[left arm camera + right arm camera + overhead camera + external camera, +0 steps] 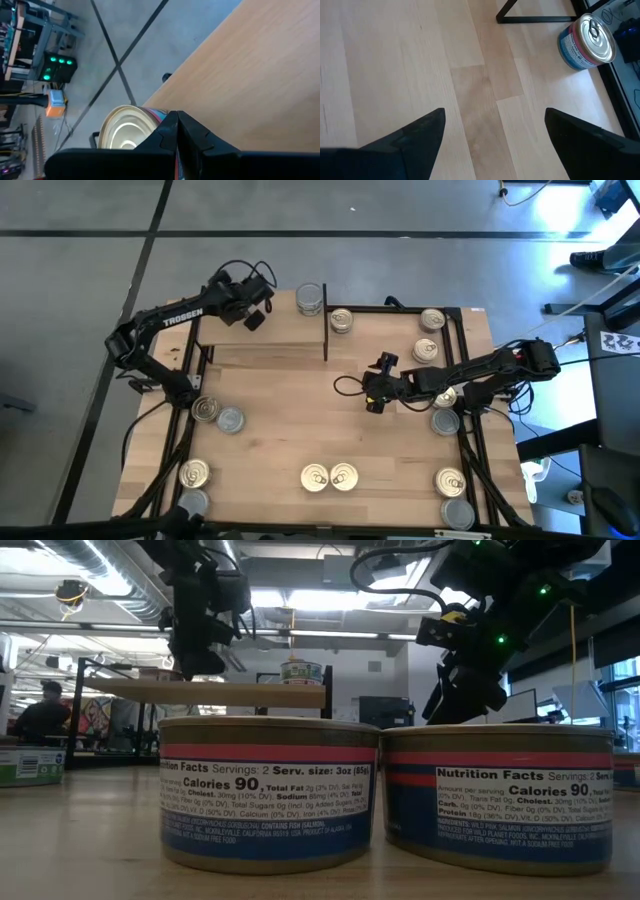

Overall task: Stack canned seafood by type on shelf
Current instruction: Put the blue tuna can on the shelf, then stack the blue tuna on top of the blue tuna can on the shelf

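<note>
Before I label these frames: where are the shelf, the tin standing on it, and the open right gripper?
shelf (265, 330): high view, plank top.
tin on the shelf (310, 299): high view, its lid.
right gripper (492, 132): right wrist view, gap midway between its fingertips.

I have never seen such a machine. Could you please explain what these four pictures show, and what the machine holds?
It is a robot with two dark arms working at a light-wood table. One picture looks down from above, one looks level across the tabletop, and two come from cameras on the arms' wrists.

Many small round tins of seafood lie around the table, for example a pair near the front edge, which fills the level view. A low wooden shelf stands at the back, with one tin on its corner.

The left gripper hangs over the shelf, its fingers shut and empty. The right gripper hangs over the middle of the table, open, holding nothing. Its camera shows bare wood and one pull-tab tin farther off.
</note>
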You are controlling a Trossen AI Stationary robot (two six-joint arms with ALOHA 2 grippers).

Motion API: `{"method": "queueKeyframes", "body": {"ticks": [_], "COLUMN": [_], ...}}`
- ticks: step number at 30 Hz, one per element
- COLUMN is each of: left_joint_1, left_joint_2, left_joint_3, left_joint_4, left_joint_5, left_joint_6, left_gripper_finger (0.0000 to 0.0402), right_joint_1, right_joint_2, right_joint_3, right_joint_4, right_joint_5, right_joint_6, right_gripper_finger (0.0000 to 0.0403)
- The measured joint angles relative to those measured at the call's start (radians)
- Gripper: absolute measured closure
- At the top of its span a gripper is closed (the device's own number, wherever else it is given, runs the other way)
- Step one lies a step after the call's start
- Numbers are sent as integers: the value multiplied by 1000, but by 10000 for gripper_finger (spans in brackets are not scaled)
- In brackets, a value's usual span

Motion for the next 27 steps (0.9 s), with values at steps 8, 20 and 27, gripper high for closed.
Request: {"method": "queueKeyframes", "body": {"ticks": [8,20,27], "left_joint_1": [-37,-431,-671], "left_joint_2": [-1,-119,-126], "left_joint_3": [20,99,76], "left_joint_4": [-22,-58,-161], "left_joint_5": [-26,227,294], "left_joint_6": [-1,-41,-210], "left_gripper_finger": [396,396,396], "right_joint_1": [0,0,0], "right_joint_2": [0,0,0], "right_joint_3": [0,0,0], "right_joint_4": [0,2,5], "right_joint_5": [0,0,-10], "right_joint_6": [0,0,0], "right_gripper_finger": [63,63,63]}}
